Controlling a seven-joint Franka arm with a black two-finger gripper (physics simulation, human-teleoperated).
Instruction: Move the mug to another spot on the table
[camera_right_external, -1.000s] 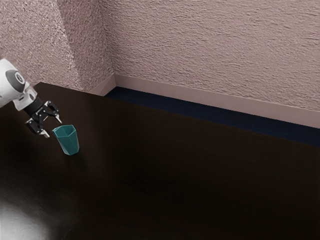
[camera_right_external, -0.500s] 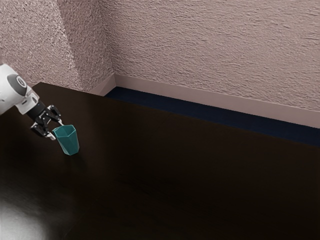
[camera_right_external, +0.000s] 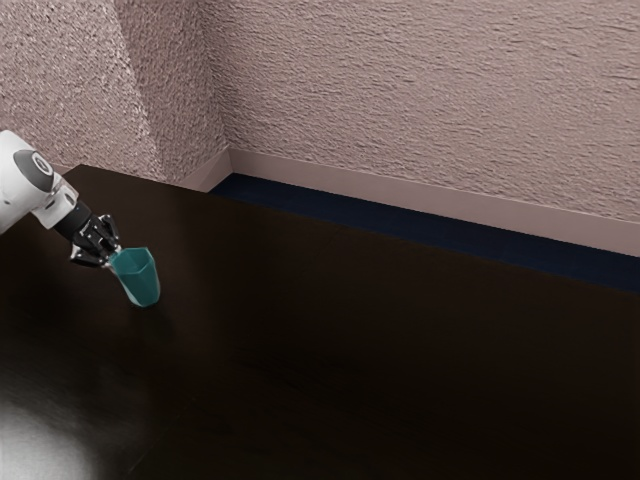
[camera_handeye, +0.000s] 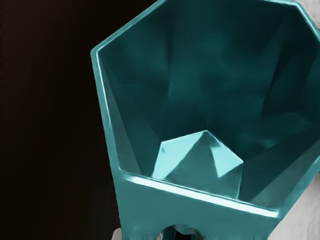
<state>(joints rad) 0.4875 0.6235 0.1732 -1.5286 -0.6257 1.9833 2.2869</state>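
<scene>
1. Dark, glossy table (camera_right_external: 400, 350) before a rough pink wall (camera_right_external: 420, 100), with a pale baseboard (camera_right_external: 430, 200) and a strip of navy floor (camera_right_external: 450, 235) behind the far edge.
2. Black gripper (camera_right_external: 99, 249), reaching in from the exterior view's left on the white arm (camera_right_external: 25, 180), has its fingers drawn close together at the side of the teal mug (camera_right_external: 140, 278). They appear to pinch its handle on the side nearest the arm, both fingers outside the mug.
3. Seen from the hand, the mug's faceted inside and pale bottom lie straight ahead of the claw, and its near wall sits right under the hand.
4. Mug lies to the exterior view's right of the claw and a little below it, at the left end of the table, well apart from the far edge.
5. Its long axis runs close to upright, with the mouth leaning slightly toward the arm. Whether the base rests on the table or hangs just above it cannot be told.
6. Judged from this hold, the lift should go straight up along that axis. A pinch on one side may let the mug swing or slip.
7. Open tabletop stretches to the exterior view's right and toward the near side, offering plenty of new spots.
</scene>
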